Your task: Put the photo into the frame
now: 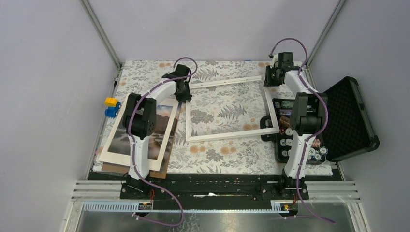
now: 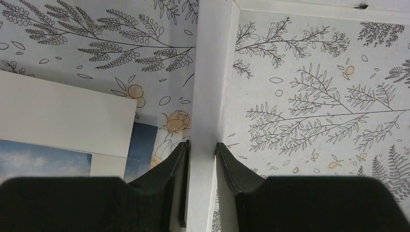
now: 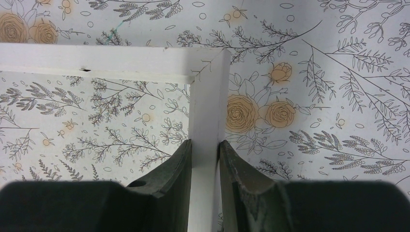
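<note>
- Evidently the large thin-edged white rectangular picture frame (image 1: 232, 134) is gripped at two points so it can be shifted squarely without swinging. The left jaws pinch its left side rail just short of the far-left corner, with the pads (image 2: 180, 162) pressed against both faces.
- Likewise, the right jaws are clamped narrowly on the right side rail near the far-right corner.
- The picture frame sits in the middle of the floral-patterned counter (image 1: 227, 159). Its long axis runs left to right, with the right end skewed slightly away from the arms.
- Just beside it on the left, the rectangular landscape photo (image 1: 165, 115) lies under a white cardboard mat (image 1: 115, 126) on a brown backing board (image 1: 113, 169). Its long axis points roughly away from the arms, and it probably needs freeing first.
</note>
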Controlling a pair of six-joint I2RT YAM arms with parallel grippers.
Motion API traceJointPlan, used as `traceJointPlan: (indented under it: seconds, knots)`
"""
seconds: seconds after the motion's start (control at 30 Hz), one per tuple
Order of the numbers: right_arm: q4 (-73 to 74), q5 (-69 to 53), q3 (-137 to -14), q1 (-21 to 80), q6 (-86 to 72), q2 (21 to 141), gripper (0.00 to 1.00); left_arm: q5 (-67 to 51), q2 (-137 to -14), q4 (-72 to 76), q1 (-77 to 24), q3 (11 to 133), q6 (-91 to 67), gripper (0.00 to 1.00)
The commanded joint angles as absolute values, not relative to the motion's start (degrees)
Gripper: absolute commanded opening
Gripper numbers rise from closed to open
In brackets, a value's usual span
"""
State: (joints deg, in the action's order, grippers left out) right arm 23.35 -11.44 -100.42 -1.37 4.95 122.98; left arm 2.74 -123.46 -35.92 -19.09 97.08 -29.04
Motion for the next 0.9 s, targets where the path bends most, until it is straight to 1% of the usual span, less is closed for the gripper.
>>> traceJointPlan:
  seconds: [0.0,0.1,0.2,0.37,0.47,0.5,0.57,0.6,0.7,0.73,0.87]
  knots:
    - [22.59,-11.31,-101.25,-1.05,6.08,121.93,0.00,4.83,-121.03,-34.30,-17.49,95.06,-31.01,0.00]
    - [22.59,-11.63,-101.15,-1.07,5.88,122.18,0.00,7.26,-120.09,-33.60,-17.58,93.86,-30.71,0.00]
    - [22.59,-11.72,-101.25,-1.07,5.73,122.48,0.00,7.18,-119.29,-32.44,-17.58,92.21,-30.44,0.00]
    - [22.65,-11.49,-101.25,-1.09,5.71,122.89,0.00,1.80,-117.24,-28.12,-17.13,88.47,-30.97,0.00]
    - [22.84,-11.69,-101.25,-1.05,5.40,123.04,0.00,1.10,-116.10,-28.70,-16.96,89.46,-30.81,0.00]
    - [22.85,-11.95,-101.16,-1.05,5.26,122.92,0.00,1.25,-115.69,-29.82,-16.96,90.58,-30.48,0.10]
    - [22.81,-12.47,-101.08,-1.08,4.90,122.67,0.00,0.95,-114.78,-32.09,-16.98,92.64,-29.64,0.46]
    - [22.75,-12.69,-100.93,-1.08,4.81,122.42,0.00,0.50,-114.00,-32.75,-17.12,93.19,-29.14,0.53]
    - [22.58,-12.23,-100.72,-1.06,4.63,122.17,0.00,0.26,-110.74,-34.81,-17.27,93.20,-28.75,0.65]
    - [22.67,-11.89,-100.60,-1.06,4.73,122.10,0.00,0.26,-109.42,-34.96,-17.37,92.27,-28.79,0.67]
    - [22.74,-11.42,-100.13,-1.06,4.96,121.75,0.00,0.54,-103.90,-36.29,-18.39,86.25,-28.85,0.69]
